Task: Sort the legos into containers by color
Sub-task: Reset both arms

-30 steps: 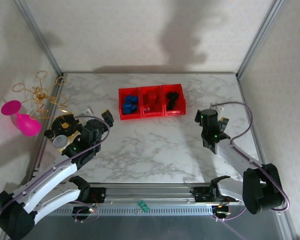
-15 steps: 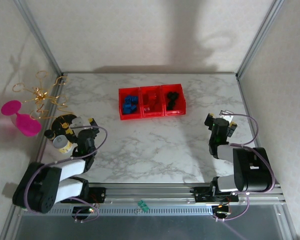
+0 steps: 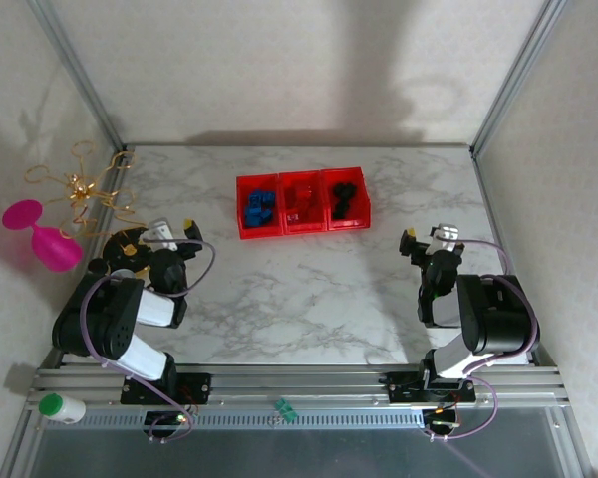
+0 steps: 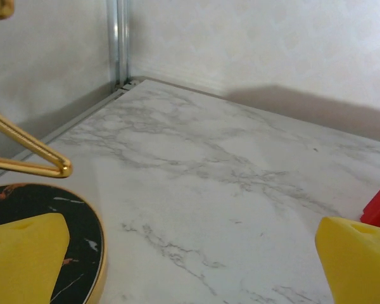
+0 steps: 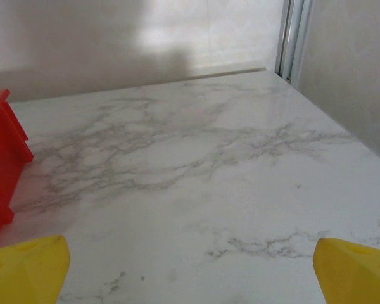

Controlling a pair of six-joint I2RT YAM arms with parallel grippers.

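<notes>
Sitting at the far middle of the desk point(image 3: 309, 289), three joined red bins point(image 3: 303, 230) hold the bricks point(image 3: 260, 207) by colour: blue in the left bin, red in the middle, black in the right. The left pincer point(image 3: 174, 232), by a black round dish point(image 4: 76, 215) at the desk's left edge, and the right pincer point(image 3: 429, 239), near the right edge, are both released and empty.

We see a white, grey-veined marble tabletop point(image 3: 309, 299) enclosed by pale cream walls with a faint pattern point(image 3: 279, 60). Slim aluminium posts point(image 3: 78, 75) rise at the far left and far right corners. A ribbed aluminium rail point(image 3: 299, 380) runs along the near edge. Soft grey shadows lie on the far wall, darkest where it meets the table.
</notes>
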